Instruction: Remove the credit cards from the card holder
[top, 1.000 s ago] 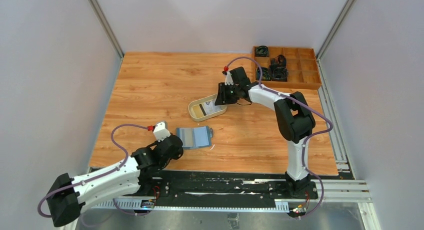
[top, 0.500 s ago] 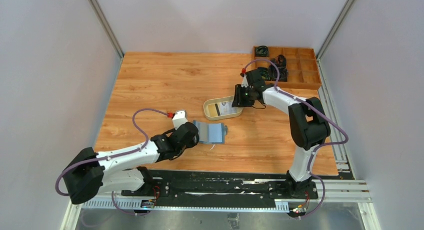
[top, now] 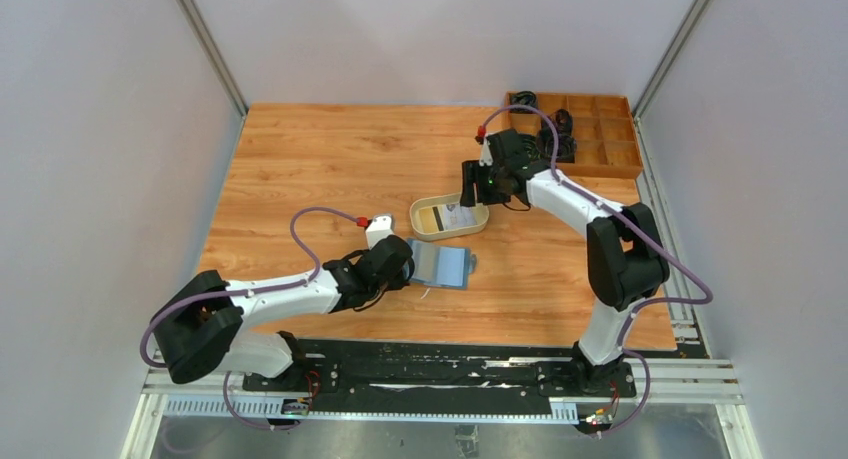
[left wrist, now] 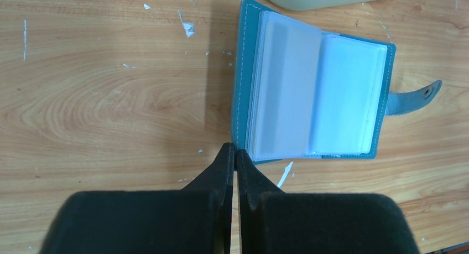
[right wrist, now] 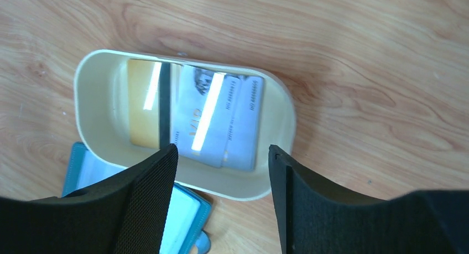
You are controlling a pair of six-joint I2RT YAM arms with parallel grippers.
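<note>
In the left wrist view, the beige tray (left wrist: pixel 309 2) is being cut off by the top edge at 12 o'clock, so only a strip of its wall is being shown. In the right wrist view, the card holder (right wrist: pixel 88 166) is being partly hidden at 7 o'clock by the right gripper (right wrist: pixel 222 150). Bright glare is being thrown across the credit cards (right wrist: pixel 204 118), so their print is hard to read. The dark things in the wooden box (top: pixel 600 167), at 1 o'clock on the table (top: pixel 300 179), are too small to be made out.

The card holder is being seen lying open and flat on the table, at 6 o'clock from the tray and just beside it. Its pale pockets are being shown face up, with the closing tab (left wrist: pixel 412 94) sticking out at 3 o'clock. Whether a card is inside them cannot be told. In the tray, a tan card with a dark stripe (right wrist: pixel 145 102) is being seen at 9 o'clock, and whitish cards (right wrist: pixel 243 121), overlapping one another, toward 3 o'clock.

The left gripper (left wrist: pixel 233 153) is being held squeezed together, with the card holder's cover between its tips. The tips are being held right at the near left corner of the card holder. The right gripper is being held wide apart above the tray, with nothing in it.
</note>
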